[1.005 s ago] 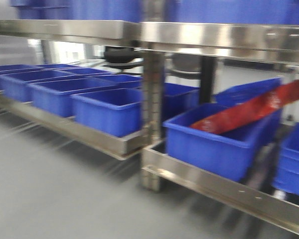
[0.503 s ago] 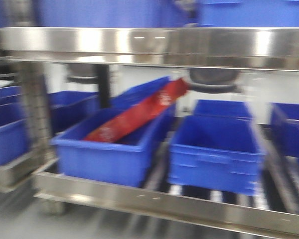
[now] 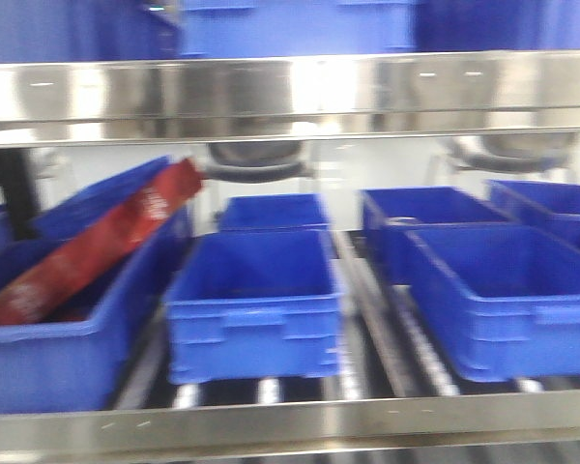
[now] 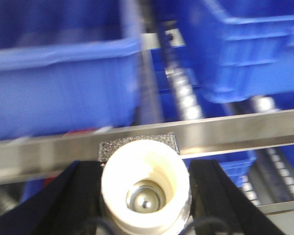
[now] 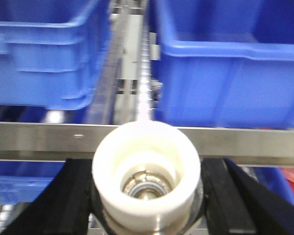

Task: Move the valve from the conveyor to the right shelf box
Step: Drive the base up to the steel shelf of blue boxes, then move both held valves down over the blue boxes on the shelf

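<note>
plainly, left pincer (image 4: 144,193) and right pincer (image 5: 147,193) each pinch a round, cream-based valve (image 4: 144,171).

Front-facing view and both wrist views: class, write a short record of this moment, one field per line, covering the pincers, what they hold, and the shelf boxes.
left pincer: shut on left valve, cream base facing the camera
right pincer: shut on right valve, cream base facing the camera
shelf: steel, holding rows of blue boxes
left box: holds a red packet leaning out over its rim
middle box: looks empty
conveyor: roller tracks in view under the boxes
</note>
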